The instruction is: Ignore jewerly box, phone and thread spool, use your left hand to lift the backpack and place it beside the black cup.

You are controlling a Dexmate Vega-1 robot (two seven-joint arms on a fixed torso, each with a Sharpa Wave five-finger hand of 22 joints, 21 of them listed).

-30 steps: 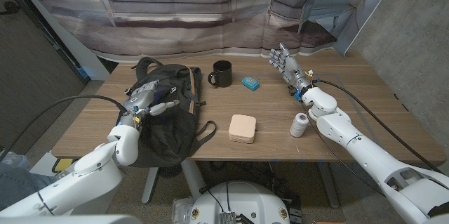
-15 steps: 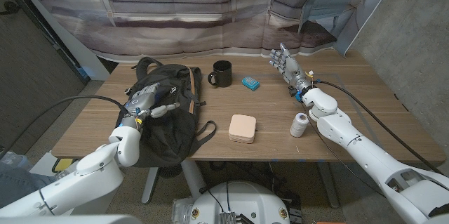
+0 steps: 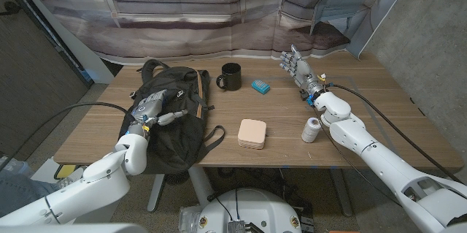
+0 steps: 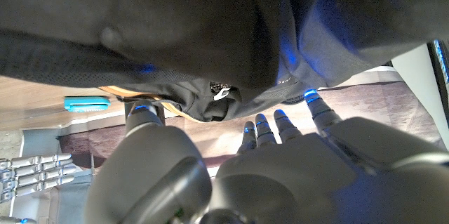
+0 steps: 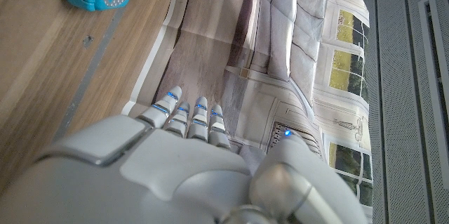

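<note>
Left hand (image 3: 151, 108) rests on the backpack (image 3: 171, 127), fingers spread, nothing grasped yet. Backpack lies slumped under it: soft, floppy, probably light; take the top handle beyond the fingers. Cup (image 3: 231, 77) farther right. Right hand (image 3: 298, 65) idle, fingers apart.

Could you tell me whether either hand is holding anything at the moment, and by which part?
Nothing is clearly held: the left hand is on the backpack, grip unclear; the right hand is empty.

backpack (image 3: 174, 116) was black with tan trim; cup (image 3: 230, 77) black | phone (image 3: 260, 85) teal, white-dotted in the right wrist view | jewelry box (image 3: 252, 134) pale pink; thread spool (image 3: 311, 129) white | hands silver-grey, blue-lit fingers (image 5: 198, 122); table (image 3: 379, 109) brown wood
</note>
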